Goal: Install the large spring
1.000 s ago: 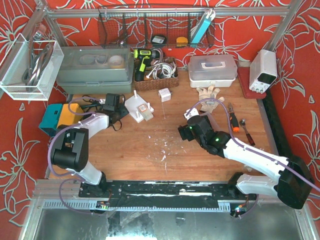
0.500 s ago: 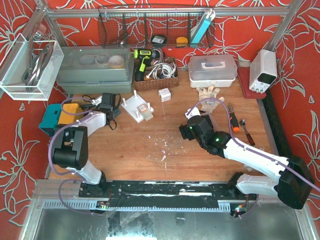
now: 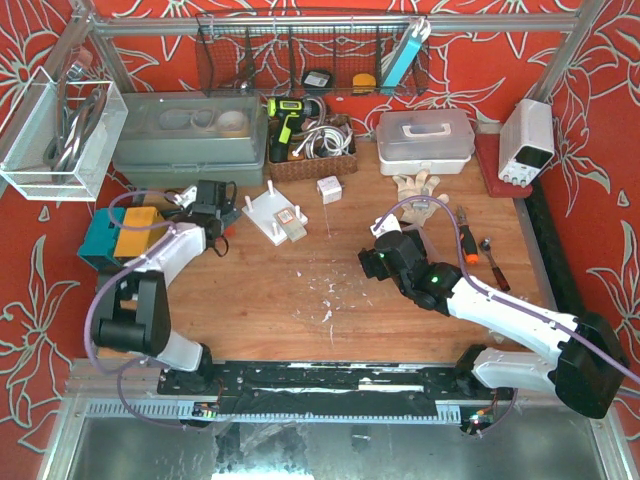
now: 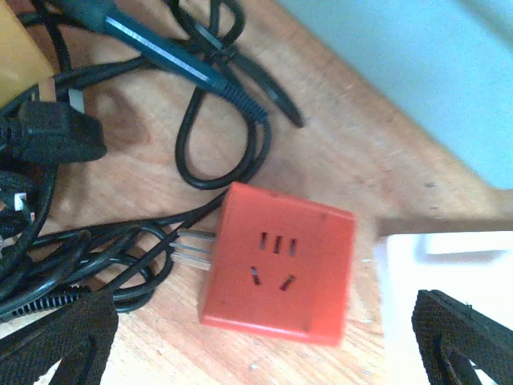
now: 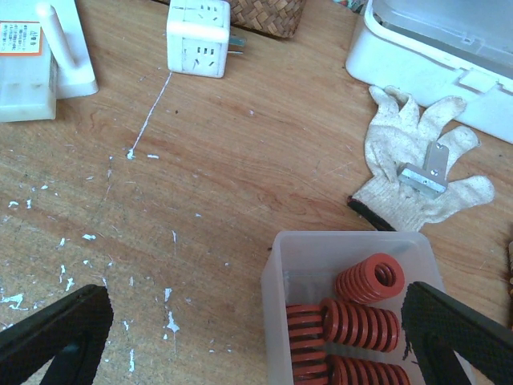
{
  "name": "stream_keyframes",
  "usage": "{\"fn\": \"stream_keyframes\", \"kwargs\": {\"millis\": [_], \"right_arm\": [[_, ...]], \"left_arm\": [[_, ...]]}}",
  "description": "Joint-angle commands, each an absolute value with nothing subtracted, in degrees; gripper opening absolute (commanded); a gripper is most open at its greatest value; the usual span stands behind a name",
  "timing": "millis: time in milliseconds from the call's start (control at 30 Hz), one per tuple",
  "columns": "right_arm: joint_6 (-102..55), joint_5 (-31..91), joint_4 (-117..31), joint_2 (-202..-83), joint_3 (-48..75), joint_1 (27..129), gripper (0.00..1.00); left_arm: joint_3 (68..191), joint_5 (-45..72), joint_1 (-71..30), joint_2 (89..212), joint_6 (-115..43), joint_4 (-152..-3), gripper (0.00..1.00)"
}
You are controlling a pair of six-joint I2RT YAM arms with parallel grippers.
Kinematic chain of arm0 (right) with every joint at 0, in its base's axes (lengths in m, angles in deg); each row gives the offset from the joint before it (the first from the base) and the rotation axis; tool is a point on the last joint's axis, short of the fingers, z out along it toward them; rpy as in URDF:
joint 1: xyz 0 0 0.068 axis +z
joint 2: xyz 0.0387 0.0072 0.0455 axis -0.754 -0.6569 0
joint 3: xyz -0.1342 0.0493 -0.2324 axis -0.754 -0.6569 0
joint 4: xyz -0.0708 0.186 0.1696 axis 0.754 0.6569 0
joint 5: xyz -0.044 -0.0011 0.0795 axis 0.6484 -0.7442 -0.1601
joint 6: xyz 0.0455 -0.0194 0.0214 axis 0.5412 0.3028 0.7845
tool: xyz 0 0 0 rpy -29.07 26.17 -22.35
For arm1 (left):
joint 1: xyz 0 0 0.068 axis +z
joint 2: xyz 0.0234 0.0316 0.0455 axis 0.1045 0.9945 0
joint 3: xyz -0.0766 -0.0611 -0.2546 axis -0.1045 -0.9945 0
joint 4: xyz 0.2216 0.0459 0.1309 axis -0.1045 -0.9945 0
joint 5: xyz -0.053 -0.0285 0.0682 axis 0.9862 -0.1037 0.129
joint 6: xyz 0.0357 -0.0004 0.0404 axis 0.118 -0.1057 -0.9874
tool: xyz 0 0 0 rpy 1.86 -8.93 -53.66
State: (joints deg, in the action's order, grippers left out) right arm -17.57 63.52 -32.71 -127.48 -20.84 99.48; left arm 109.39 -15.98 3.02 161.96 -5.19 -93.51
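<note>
Several red coil springs (image 5: 365, 321) lie in a translucent plastic box (image 5: 276, 305) on the wooden table. I cannot tell which of them is the large spring. My right gripper (image 5: 256, 337) (image 3: 383, 262) hangs open just above that box, holding nothing. The white fixture (image 3: 275, 215) (image 5: 32, 68) with upright pegs stands at the back middle. My left gripper (image 4: 264, 345) (image 3: 208, 197) is open at the back left, over an orange-red plug adapter cube (image 4: 276, 273) that lies on the table between its fingers, untouched.
Black cables (image 4: 48, 241) and a blue-handled tool (image 4: 160, 48) lie tangled by the adapter. A white plug cube (image 5: 199, 36), a work glove (image 5: 417, 172) and a white lidded box (image 5: 433, 40) are beyond the spring box. A grey toolbox (image 3: 190, 140) and a screwdriver (image 3: 467, 240) are nearby.
My left gripper has shifted a little toward the back left and its jaws have spread wide open. The right arm has stayed where it was.
</note>
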Motion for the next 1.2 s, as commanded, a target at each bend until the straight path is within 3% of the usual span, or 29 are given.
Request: {"fn": "stream_keyframes", "kwargs": {"millis": [0, 167, 333, 467, 767, 1167], "right_arm": [[-16.68, 65.41, -32.43, -126.53, -21.86, 99.85, 0.99], [-17.32, 62.07, -34.08, -125.56, -22.77, 99.85, 0.99], [-18.38, 55.06, -39.45, -122.04, -25.68, 99.91, 0.99], [-18.54, 54.85, -40.92, -119.29, -27.27, 99.89, 0.99], [-18.02, 59.81, -40.17, -118.10, -27.84, 99.88, 0.99], [-16.74, 66.70, -38.88, -114.61, -28.94, 99.87, 0.99]], "left_arm": [[108.10, -11.15, 3.09, 154.69, -6.49, -93.52, 0.98], [106.35, -9.20, -2.34, 148.55, -8.27, -93.31, 0.87], [105.01, -10.33, -11.97, 143.64, -8.78, -94.89, 0.70], [103.66, -15.15, -20.93, 141.35, -2.27, -97.04, 0.64], [111.78, -21.44, -33.02, 152.61, 8.04, -103.02, 0.67], [128.41, -24.72, -34.06, 176.13, 15.26, -115.62, 0.85]]}}
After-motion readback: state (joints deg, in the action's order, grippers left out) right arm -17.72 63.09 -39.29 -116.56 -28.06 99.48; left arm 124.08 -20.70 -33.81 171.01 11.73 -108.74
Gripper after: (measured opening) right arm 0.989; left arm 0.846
